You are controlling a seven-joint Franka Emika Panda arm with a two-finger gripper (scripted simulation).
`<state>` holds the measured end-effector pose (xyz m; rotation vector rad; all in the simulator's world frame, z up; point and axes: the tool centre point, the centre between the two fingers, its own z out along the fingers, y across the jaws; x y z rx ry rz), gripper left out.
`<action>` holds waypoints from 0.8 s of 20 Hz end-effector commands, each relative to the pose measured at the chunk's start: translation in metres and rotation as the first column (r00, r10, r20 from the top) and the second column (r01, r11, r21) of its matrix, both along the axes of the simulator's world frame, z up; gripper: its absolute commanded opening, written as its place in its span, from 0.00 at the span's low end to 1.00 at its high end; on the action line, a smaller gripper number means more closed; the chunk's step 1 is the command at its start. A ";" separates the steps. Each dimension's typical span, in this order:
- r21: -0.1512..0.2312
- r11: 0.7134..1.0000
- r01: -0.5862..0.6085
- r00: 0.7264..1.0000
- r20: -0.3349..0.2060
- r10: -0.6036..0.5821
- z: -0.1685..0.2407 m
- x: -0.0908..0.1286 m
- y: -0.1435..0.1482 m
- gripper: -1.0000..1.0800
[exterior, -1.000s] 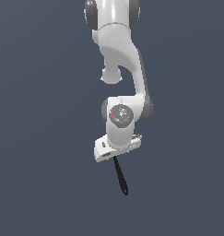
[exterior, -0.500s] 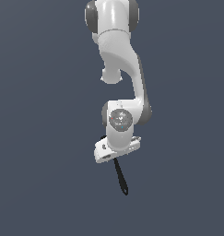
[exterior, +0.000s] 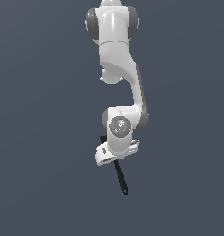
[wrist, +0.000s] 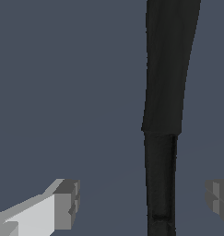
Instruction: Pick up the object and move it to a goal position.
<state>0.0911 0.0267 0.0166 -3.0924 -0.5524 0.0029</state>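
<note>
The exterior view shows the black spatula (exterior: pixel 120 177) lying still on the surface beneath the gripper (exterior: pixel 112 159). In the wrist view the fingers (wrist: pixel 65 203) stand apart from the spatula's dark shaft, so the gripper is not clamping it; the spatula's head is hidden

Arm (exterior: pixel 117 55): glossy white shells with dark grey joint caps. Wrist joint face: light grey disc with small red and teal marks. Gripper (exterior: pixel 114 160): white body; fingers (wrist: pixel 66 203) mid-grey with white backing. Spatula (exterior: pixel 120 179): uniformly black, unpatterned. Background (exterior: pixel 39 138): plain, flat slate blue-grey throughout both views.
</note>
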 end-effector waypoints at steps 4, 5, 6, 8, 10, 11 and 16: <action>0.000 1.000 0.000 1.000 0.002 0.000 0.000 0.001 0.000 0.00; 0.000 1.000 0.000 1.000 0.002 0.000 0.000 0.001 0.000 0.00; 0.000 1.000 0.000 1.000 0.002 0.000 0.000 0.001 0.000 0.00; 0.000 1.000 0.000 1.000 0.002 0.000 0.000 0.001 0.000 0.00; 0.000 1.000 0.000 1.000 0.002 0.000 0.000 0.001 0.000 0.00; 0.000 1.000 0.001 1.000 0.001 -0.001 0.000 0.001 -0.001 0.00; 0.000 1.000 0.001 1.000 0.001 -0.001 0.010 0.003 0.003 0.00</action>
